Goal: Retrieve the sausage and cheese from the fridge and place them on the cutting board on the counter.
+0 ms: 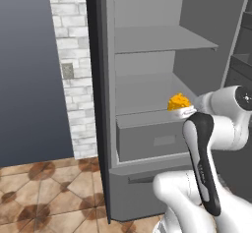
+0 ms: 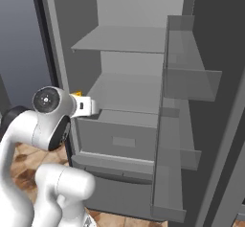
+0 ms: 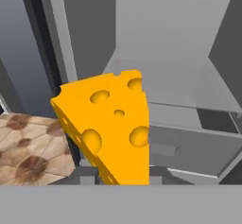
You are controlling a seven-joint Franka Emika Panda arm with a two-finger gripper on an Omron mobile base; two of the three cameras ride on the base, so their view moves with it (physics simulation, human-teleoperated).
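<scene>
Cheese [image 3: 111, 128], an orange-yellow holed wedge, sits pinched between the fingers [image 3: 124, 175].

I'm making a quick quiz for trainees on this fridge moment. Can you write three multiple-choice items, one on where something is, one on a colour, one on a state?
1. Where is the cheese?
A. on the top shelf
B. at the gripper, in front of the open fridge
C. in the drawer

2. What colour is the cheese?
A. white
B. green
C. yellow-orange

3. What state is the fridge door in?
A. swung open
B. shut
C. taken off

Answers:
1 B: the hand view shows the wedge close up just above the gripper, and the left base view shows it at the end of the arm, outside the shelves.
2 C: both of those views show it yellow-orange with holes.
3 A: the right base view shows the door's inner racks turned outward and the shelves exposed.
</scene>
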